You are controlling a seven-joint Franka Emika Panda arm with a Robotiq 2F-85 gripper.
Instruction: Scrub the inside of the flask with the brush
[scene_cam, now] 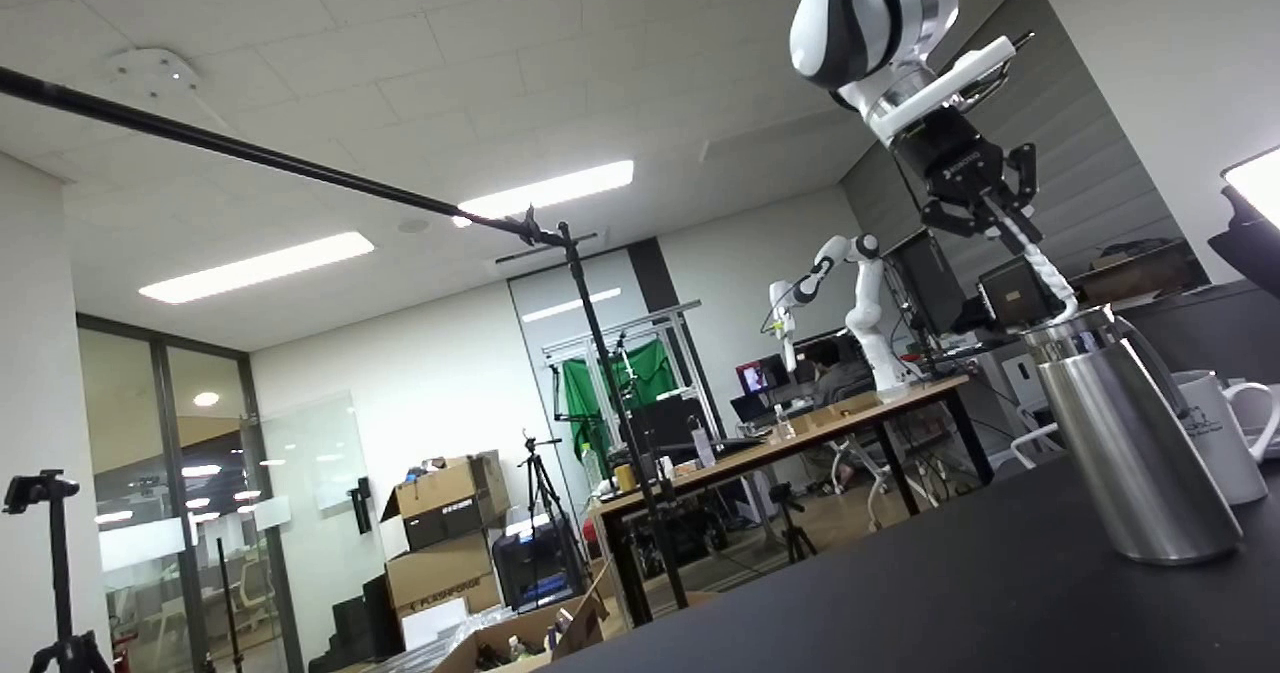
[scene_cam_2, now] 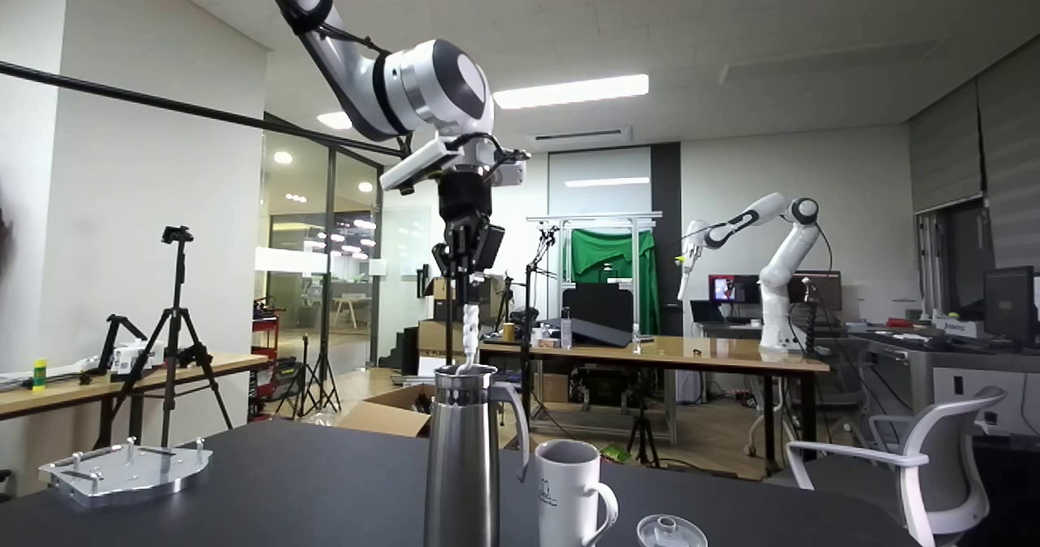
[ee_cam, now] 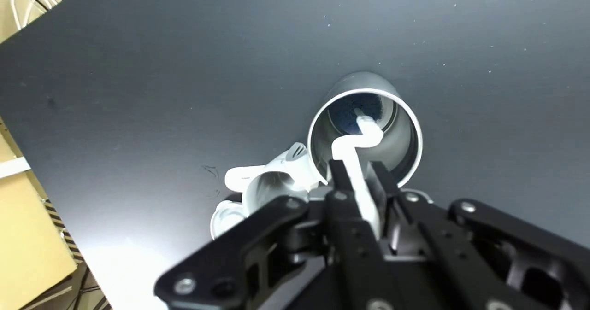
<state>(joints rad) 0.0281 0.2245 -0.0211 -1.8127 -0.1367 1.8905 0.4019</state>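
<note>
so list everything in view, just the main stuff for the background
flask: 1, steel, upright on table
brush: 1, white, held by gripper, lower end inside flask
mug: 1, white, beside flask
lid: 1, whitish, on table by mug
metal plate: 1, silver, at table's edge
table: 1, black, foreground
desks: at least 2, wooden, background
second arm: 1, white, background
chairs: several, grey and white, beyond table
boxes: several, brown, beyond table
tripods: several, black, beyond table
cloth: 1, green, background
monitors: several, dark, background
lights: at least 2, white, overhead
arm: 1, white, above table
gripper: 1, black, above flask
</note>
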